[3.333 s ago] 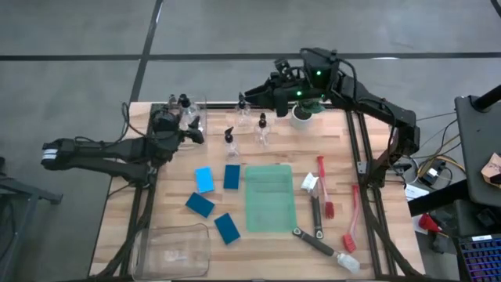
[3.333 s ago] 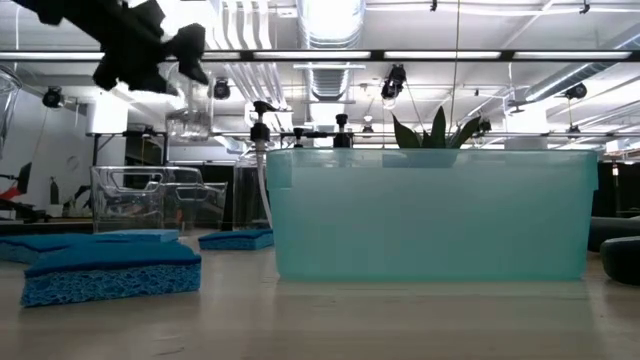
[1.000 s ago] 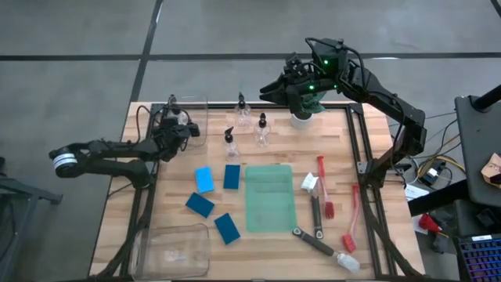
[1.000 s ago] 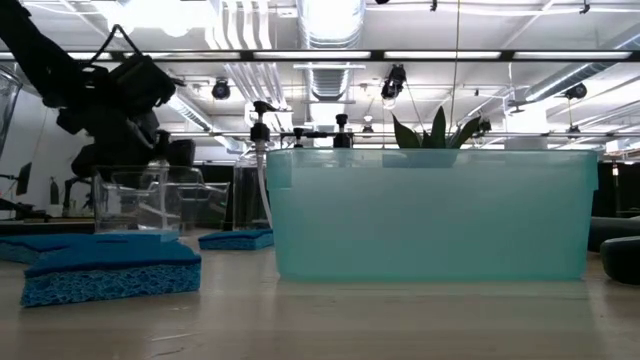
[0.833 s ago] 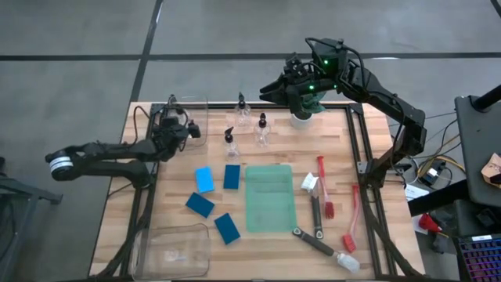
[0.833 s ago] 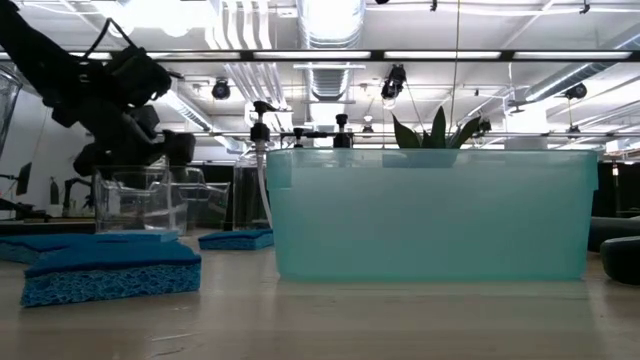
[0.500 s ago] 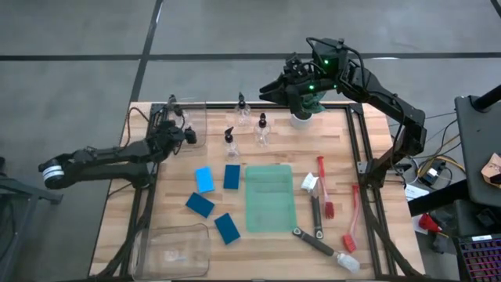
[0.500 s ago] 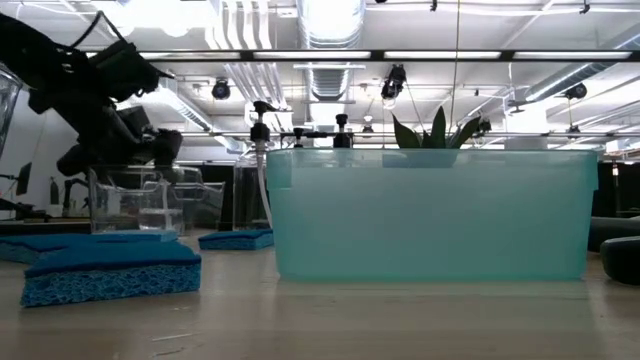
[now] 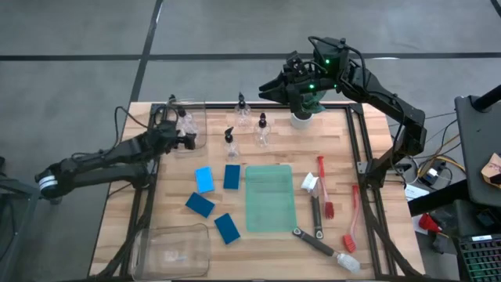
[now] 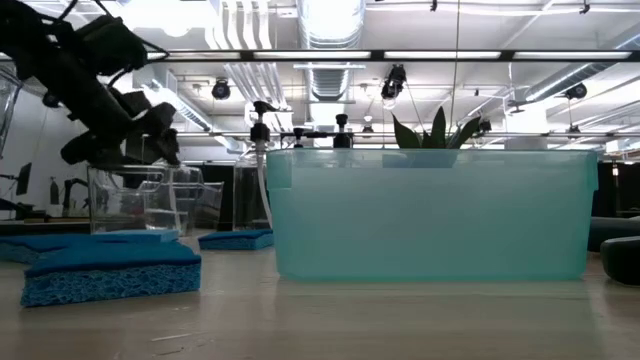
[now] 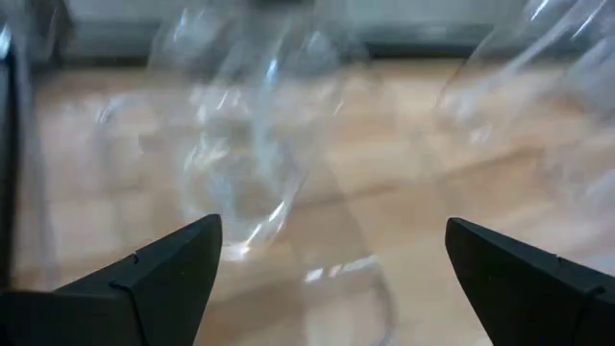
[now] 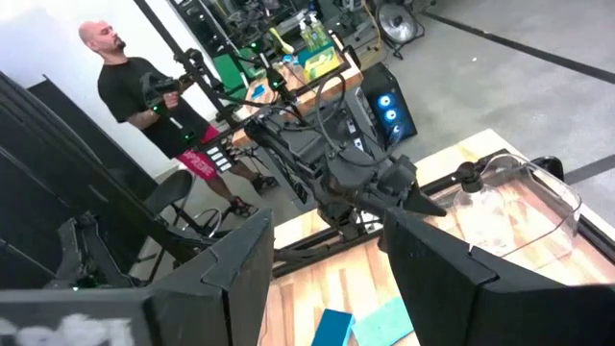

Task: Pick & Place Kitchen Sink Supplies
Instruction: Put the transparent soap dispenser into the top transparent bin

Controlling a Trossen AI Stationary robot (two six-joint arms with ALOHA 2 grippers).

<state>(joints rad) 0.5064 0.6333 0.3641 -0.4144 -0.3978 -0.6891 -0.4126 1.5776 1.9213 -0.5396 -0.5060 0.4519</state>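
Your left hand (image 9: 182, 135) sits at the upper left of the high view, at the near edge of the clear rectangular plastic bin (image 9: 193, 106) on the far-left part of the wooden desk (image 9: 117, 219). Fingers are spread wide with nothing between them; the left wrist view shows only blurred clear plastic and wood in the gap. Two small clear bottles with black tops (image 9: 174, 103) already stand in that bin.

What matters next: three more small clear black-topped bottles (image 9: 228, 142) stand upright just right of the left hand in the high view, with the nearest one closest to the bin and two (image 9: 262, 130) (image 9: 242, 110) further right towards the plant. All are upright, so come in level from the side.

Your right hand (image 9: 270, 88) hovers at upper centre, above the small green plant in a white pot (image 9: 301, 116), fingers apart and empty. It's about as near to the far pair as the left is to the nearest one.

Four flat blue sponges (image 9: 203, 179) lie centre-left of the pale green tub (image 9: 270, 197); red and black brushes (image 9: 320, 177) lie lengthwise to its right, on the right arm's side.
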